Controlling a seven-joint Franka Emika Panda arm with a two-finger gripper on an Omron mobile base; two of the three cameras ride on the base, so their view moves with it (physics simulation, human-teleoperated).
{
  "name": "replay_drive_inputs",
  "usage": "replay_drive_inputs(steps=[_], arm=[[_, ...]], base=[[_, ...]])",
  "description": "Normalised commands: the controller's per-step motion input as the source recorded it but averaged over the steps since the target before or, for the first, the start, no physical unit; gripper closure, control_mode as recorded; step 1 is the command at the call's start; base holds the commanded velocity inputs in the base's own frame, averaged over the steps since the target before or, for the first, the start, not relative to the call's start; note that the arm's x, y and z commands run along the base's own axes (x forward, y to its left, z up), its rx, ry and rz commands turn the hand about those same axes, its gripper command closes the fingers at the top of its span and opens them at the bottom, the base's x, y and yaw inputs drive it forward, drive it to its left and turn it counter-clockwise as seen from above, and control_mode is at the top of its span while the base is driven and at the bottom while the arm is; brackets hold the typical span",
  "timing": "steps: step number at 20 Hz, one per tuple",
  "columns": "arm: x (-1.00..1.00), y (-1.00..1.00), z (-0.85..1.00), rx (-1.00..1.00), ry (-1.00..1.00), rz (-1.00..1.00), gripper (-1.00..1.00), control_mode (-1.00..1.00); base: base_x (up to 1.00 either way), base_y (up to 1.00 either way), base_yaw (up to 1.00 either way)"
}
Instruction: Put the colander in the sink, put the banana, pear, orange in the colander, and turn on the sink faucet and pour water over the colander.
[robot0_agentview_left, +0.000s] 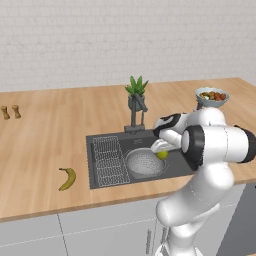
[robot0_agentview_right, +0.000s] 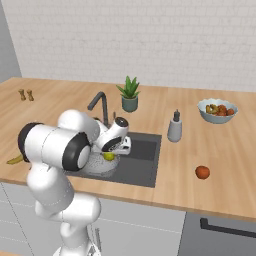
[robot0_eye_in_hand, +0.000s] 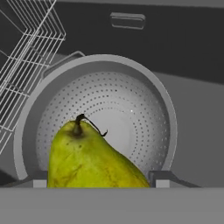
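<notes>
The silver mesh colander (robot0_agentview_left: 144, 165) (robot0_agentview_right: 95, 166) (robot0_eye_in_hand: 131, 113) sits in the dark sink (robot0_agentview_left: 176, 169) (robot0_agentview_right: 142, 156), to the right of the wire rack. My gripper (robot0_agentview_left: 161, 151) (robot0_agentview_right: 111, 154) (robot0_eye_in_hand: 99, 182) hangs just above the colander's near rim, shut on the yellow-green pear (robot0_agentview_left: 162, 155) (robot0_agentview_right: 108, 156) (robot0_eye_in_hand: 87, 162). The pear's stem points into the bowl. On the counter left of the sink lies the banana (robot0_agentview_left: 68, 178) (robot0_agentview_right: 15, 160). Right of the sink rests the orange (robot0_agentview_right: 202, 172). The faucet (robot0_agentview_left: 137, 117) (robot0_agentview_right: 100, 104) stands behind the sink, and no water runs from it.
A wire rack (robot0_agentview_left: 110, 161) (robot0_eye_in_hand: 22, 65) fills the sink's left side. A potted plant (robot0_agentview_left: 136, 94) (robot0_agentview_right: 129, 95) stands behind the faucet. A soap dispenser (robot0_agentview_right: 174, 128) and a pale blue fruit bowl (robot0_agentview_left: 212, 96) (robot0_agentview_right: 217, 111) are at the right. Two shakers (robot0_agentview_left: 10, 112) (robot0_agentview_right: 26, 94) are far left.
</notes>
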Motion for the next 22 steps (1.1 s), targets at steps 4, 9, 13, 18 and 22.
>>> replay_drive_inputs(steps=[4, 9, 13, 18, 22], arm=[[0.09, 0.27, -0.13, 0.0, 0.0, 0.0, 1.0, -1.0], [0.0, 0.22, -0.13, 0.0, 0.0, 0.0, 1.0, -1.0], [0.02, 0.05, -0.17, 0.0, 0.0, 0.0, 1.0, -1.0], [0.05, 0.0, -0.14, 0.0, 0.0, 0.0, 1.0, -1.0], [0.04, 0.0, -0.09, 0.0, 0.0, 0.0, 1.0, -1.0]], base=[[0.0, 0.0, 0.0], [0.0, 0.0, 0.0], [0.0, 0.0, 0.0], [0.0, 0.0, 0.0], [0.0, 0.0, 0.0]])
